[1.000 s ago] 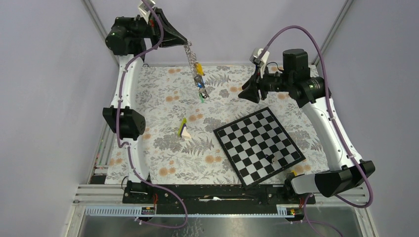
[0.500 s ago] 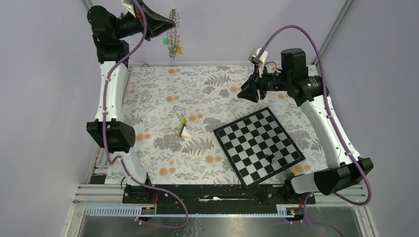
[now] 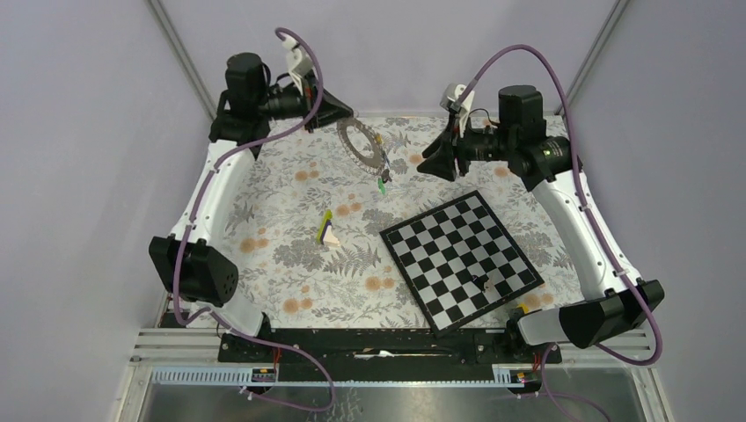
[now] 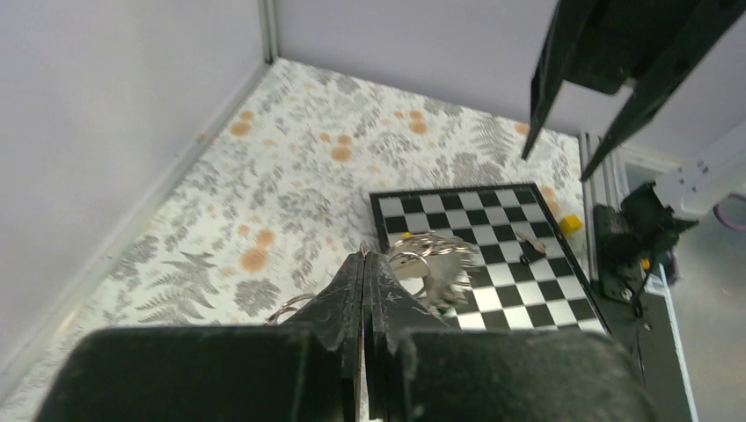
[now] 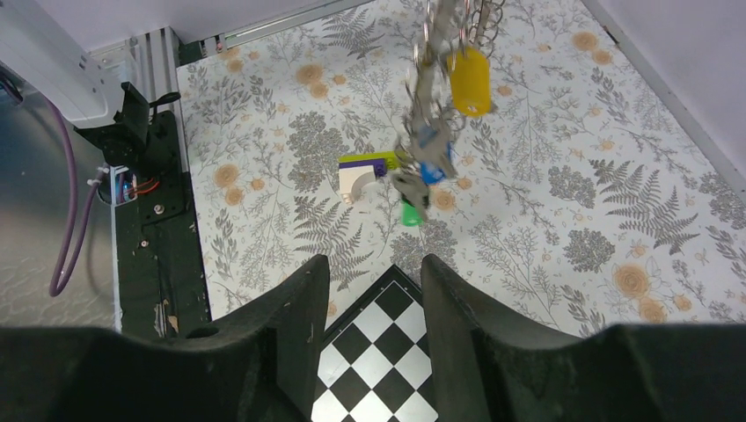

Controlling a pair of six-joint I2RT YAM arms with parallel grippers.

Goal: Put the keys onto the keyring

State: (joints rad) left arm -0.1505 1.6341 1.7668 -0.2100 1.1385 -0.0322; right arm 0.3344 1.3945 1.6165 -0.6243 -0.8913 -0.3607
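Note:
My left gripper is shut on the rim of the grey ridged keyring and holds it tilted in the air over the back of the mat. In the left wrist view the jaws are pressed together and the ring is blurred. Yellow, blue and green keys hang from the ring. They also show in the top view. A small black key lies on the chessboard. My right gripper is open and empty, just right of the hanging keys.
The lime-and-white wedge lies on the floral mat left of the chessboard. A small yellow block sits off the board's near right corner. Purple walls and metal posts close in the back and sides.
My left arm has swung the keyring and its keys down from high against the back wall to still high over the back of the mat. The right arm has hardly moved.

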